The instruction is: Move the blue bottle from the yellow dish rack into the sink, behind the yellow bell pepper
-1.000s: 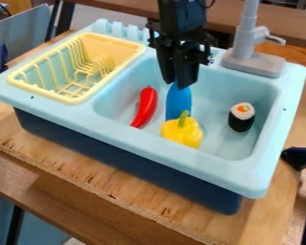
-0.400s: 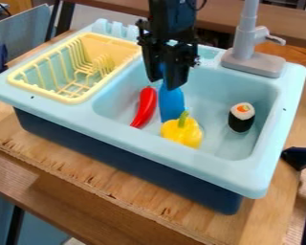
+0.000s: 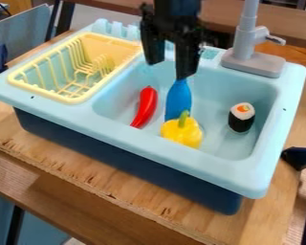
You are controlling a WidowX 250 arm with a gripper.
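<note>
Gripper [image 3: 169,70] open, fingers apart, over sink [image 3: 181,160]; blue toy [image 3: 179,100] just below one fingertip, contact unclear. Yellow pepper [image 3: 183,134] further below, red chili [image 3: 145,107] nearby, sushi pc. [image 3: 241,119] well off to gripper's side, approx. level w/ pepper.

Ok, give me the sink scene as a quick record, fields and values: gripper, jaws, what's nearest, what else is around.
Gripper: above the sink, toward its back
Jaws: apart
Nearest: blue thing, its narrow top just under one jaw; contact cannot be told
Left of blue thing in view: red chili
In front of blue thing: yellow pepper
Right in view: sushi
Beside basin: yellow rack
</note>
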